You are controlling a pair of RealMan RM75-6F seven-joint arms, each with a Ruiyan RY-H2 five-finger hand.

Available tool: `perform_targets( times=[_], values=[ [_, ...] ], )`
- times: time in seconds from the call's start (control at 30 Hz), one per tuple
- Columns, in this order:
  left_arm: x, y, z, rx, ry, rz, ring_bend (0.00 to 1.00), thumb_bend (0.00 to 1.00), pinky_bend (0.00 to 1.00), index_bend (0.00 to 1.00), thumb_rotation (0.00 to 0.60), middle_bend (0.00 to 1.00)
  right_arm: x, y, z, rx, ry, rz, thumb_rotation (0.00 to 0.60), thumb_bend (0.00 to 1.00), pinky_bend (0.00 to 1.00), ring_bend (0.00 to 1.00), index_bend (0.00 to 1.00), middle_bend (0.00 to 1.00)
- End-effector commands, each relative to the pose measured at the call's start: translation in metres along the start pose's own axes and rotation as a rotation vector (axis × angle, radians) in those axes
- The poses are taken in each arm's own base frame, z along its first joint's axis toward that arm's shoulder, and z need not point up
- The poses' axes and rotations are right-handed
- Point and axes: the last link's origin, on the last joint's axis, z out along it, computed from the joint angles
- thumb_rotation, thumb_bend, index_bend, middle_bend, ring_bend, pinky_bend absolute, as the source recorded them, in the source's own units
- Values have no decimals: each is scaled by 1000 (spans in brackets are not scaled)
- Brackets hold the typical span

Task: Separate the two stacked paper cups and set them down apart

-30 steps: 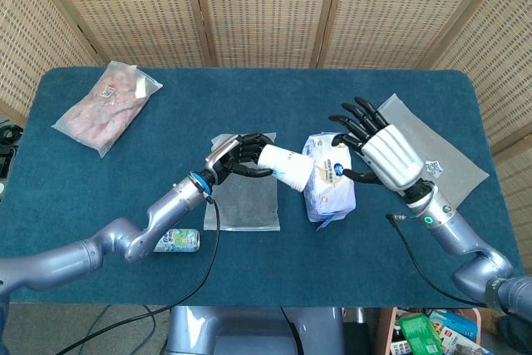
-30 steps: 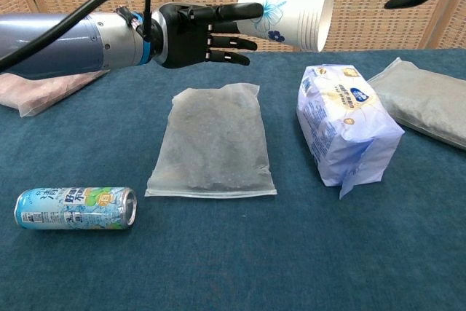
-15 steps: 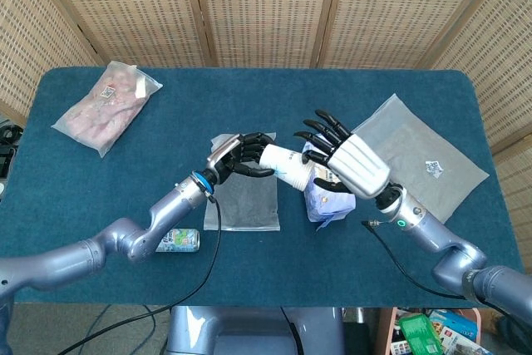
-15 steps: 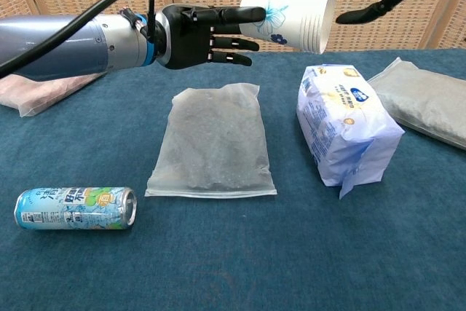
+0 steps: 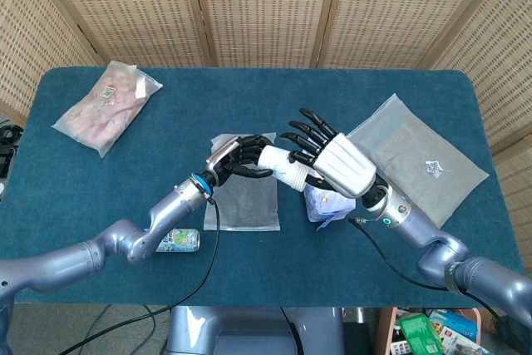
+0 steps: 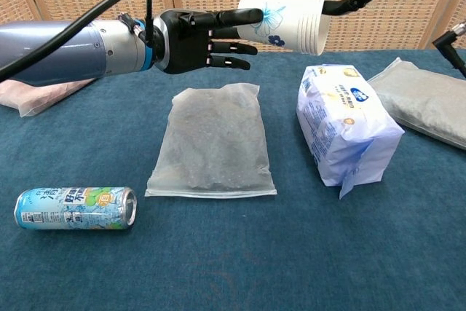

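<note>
Left robot hand holds stacked cups; right robot hand touches.

Both arms are clad in smooth silver-grey metal. The left hand is made of black segmented fingers behind a blue wrist ring, with a black cable run along the forearm. The right hand is backed by a white ribbed shell; a small green light is seen at its wrist.

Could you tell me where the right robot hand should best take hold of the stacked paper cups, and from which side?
Probably at the open rim end of the paper cups. The left robot hand holds their narrow base, and they lie sideways with the rims pointing toward the right robot hand. Coming in from that free side, its fingers could close on the stepped rims.
</note>
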Motion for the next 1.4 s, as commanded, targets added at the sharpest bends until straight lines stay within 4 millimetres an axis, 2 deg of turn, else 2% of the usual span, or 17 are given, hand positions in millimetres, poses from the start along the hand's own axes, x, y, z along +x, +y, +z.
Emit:
perform_targets(
  times=[0.03, 0.3, 0.53, 1.03, 1.4],
  values=[
    [1, 0, 0, -1, 1, -2, 466, 165, 485, 491, 600, 498, -1, 0, 0, 3, 9, -6, 600, 414, 75, 196, 577, 340],
    [3, 0, -1, -3, 5, -8, 466, 166, 485, 491, 600, 498, -4, 5, -10, -11, 28, -19, 600, 415, 77, 210, 606, 355],
    [2, -1, 0, -2, 1, -10, 466, 165, 485, 491, 600, 498, -5, 3, -8, 1, 30, -24, 600, 420, 84, 214, 606, 359],
    [-1, -5, 0, 4, -1, -32, 466, 165, 486, 491, 600, 498, -10, 1, -4, -2, 38, -16, 600, 519, 88, 218, 611, 372],
    [-2, -8, 1, 8, -3, -36, 466, 165, 485, 491, 600, 498, -11, -2, -2, 3, 51, -12, 600, 581, 99, 222, 666, 390]
  ],
)
